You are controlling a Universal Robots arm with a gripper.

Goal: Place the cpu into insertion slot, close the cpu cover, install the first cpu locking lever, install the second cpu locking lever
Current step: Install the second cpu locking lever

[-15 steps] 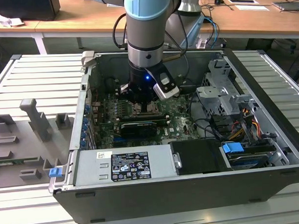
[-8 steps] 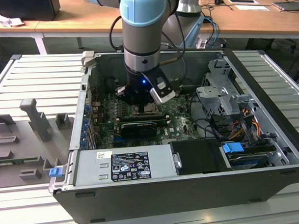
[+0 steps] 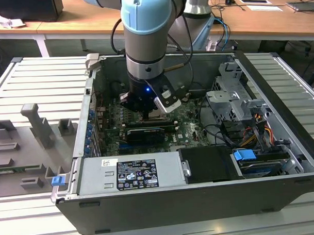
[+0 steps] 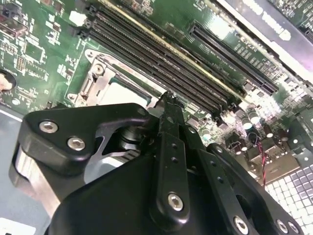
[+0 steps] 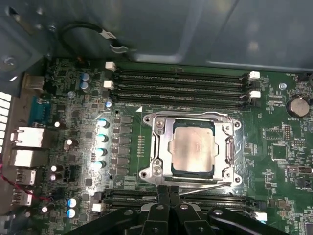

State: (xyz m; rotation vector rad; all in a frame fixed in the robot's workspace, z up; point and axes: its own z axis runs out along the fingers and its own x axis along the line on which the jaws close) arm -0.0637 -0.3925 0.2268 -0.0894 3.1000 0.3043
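In the first wrist view the cpu (image 5: 193,152) lies flat in the insertion slot (image 5: 232,147) on the green motherboard. The silvery cpu cover (image 5: 162,147) is folded down over it, and the chip's pale top shows through the cut-out window. A thin wire locking lever (image 5: 203,185) runs along the socket edge closest to my gripper (image 5: 168,192). The two black fingers are pressed together, with their tips right at that edge beside the lever. In the second wrist view the gripper (image 4: 168,105) points at the socket frame (image 4: 95,78). In the exterior view the gripper (image 3: 146,111) is down inside the computer case.
Long black memory slots (image 5: 181,83) run on both sides of the socket, with capacitors (image 5: 102,137) along another side. In the exterior view the open case (image 3: 281,134) holds a drive cage (image 3: 233,97), cables and a power supply (image 3: 133,172). Grey fixtures (image 3: 38,127) stand on the ribbed table.
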